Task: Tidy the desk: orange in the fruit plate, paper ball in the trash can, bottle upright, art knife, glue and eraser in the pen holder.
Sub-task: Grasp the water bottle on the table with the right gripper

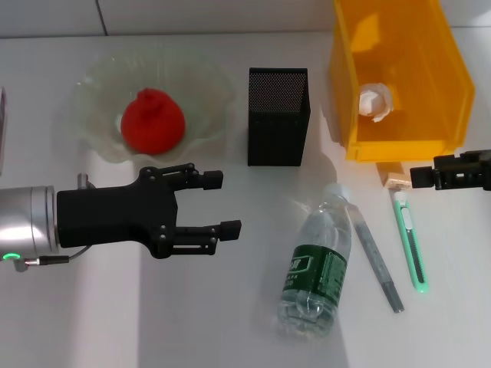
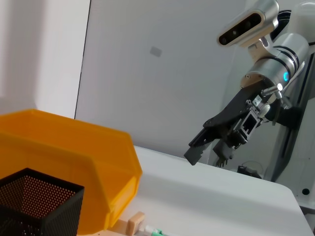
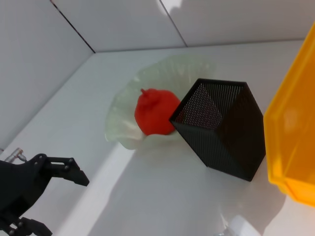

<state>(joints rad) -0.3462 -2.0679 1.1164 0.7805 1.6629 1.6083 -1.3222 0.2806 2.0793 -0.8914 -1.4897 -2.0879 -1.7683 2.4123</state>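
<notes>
Done: orange (image 1: 153, 120) in fruit plate (image 1: 97, 138); paper ball (image 1: 374, 100) in trash can (image 1: 443, 77). Left: bottle (image 1: 315, 268) lying flat; knife (image 1: 411, 238), eraser (image 1: 390, 171) outside pen holder (image 1: 277, 117). Left gripper (image 1: 215, 203) spread, empty; right gripper (image 1: 418, 176) spread, empty.

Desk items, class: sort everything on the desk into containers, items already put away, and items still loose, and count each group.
Containers: 3, fruit plate, pen holder, trash can
Put away: 2, orange, paper ball
Loose: 4, bottle, art knife, grey stick, eraser
Total: 9
</notes>
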